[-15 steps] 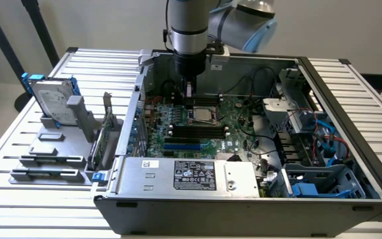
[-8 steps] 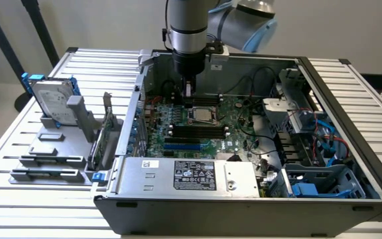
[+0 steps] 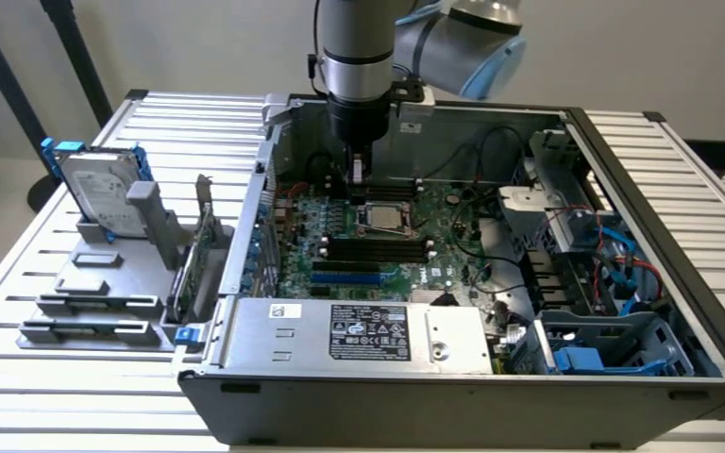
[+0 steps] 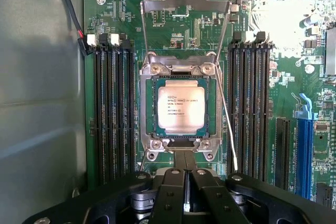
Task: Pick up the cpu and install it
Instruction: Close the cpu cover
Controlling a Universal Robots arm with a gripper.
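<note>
The cpu (image 4: 181, 106), a small square chip with a shiny silver top, lies flat in its socket on the green motherboard (image 4: 178, 30). In the exterior view the cpu (image 3: 385, 218) sits near the middle of the board inside the open computer case. The socket's metal retention frame (image 4: 186, 11) stands flipped open beyond the chip, and a thin lever wire (image 4: 227, 114) runs alongside it. My gripper (image 4: 185, 156) hovers just beside the socket's edge, fingers pressed together with nothing between them. From outside, the gripper (image 3: 358, 182) hangs straight down over the board, slightly behind the socket.
Black memory slots (image 4: 113, 114) flank the socket on both sides. The case wall (image 3: 261, 189) rises close on the exterior view's left. A silver power supply (image 3: 350, 330) fills the case front. A blue-framed hard drive (image 3: 101, 193) stands in a grey holder outside the case.
</note>
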